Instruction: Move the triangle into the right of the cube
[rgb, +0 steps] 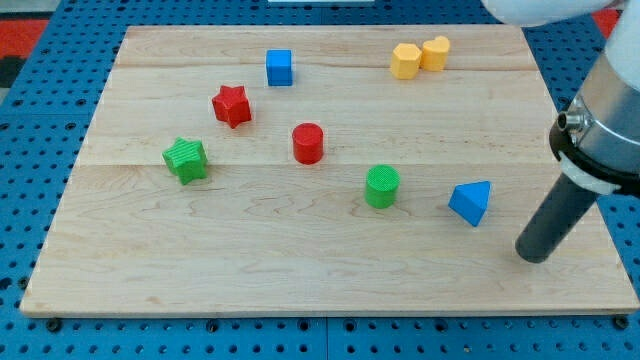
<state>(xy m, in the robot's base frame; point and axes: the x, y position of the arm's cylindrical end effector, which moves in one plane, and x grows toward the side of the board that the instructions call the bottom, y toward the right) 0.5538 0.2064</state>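
**Tip sits to the view's right of the triangle, no contact**

- my tip (535, 256) is down near the board's (300, 270) right edge, towards the bottom right corner. It's a bare rod, nothing to open or close, and it touches no block
- blue triangle (471, 203) lies just up and to the view's left of the tip, near but clearly apart. It's in the board's right half, closer to the bottom edge than the top
- blue cube (279, 68) is well away, near the top edge, left of centre. So the target spot (just right of the cube) is up-left of the triangle, a long diagonal across the board
- good news: the tip is already on the far side of the triangle from the goal. My read: a push towards the view's upper left should send it roughly the right way, maybe after nudging the tip lower to line up
- risk: green cylinder (381, 187) and red cylinder (308, 143) sit close to that diagonal line; the triangle could clip them or rotate off the rod
- red star (231, 105), green star (186, 160) and the two yellow blocks (420, 57) near the top edge look out of the path
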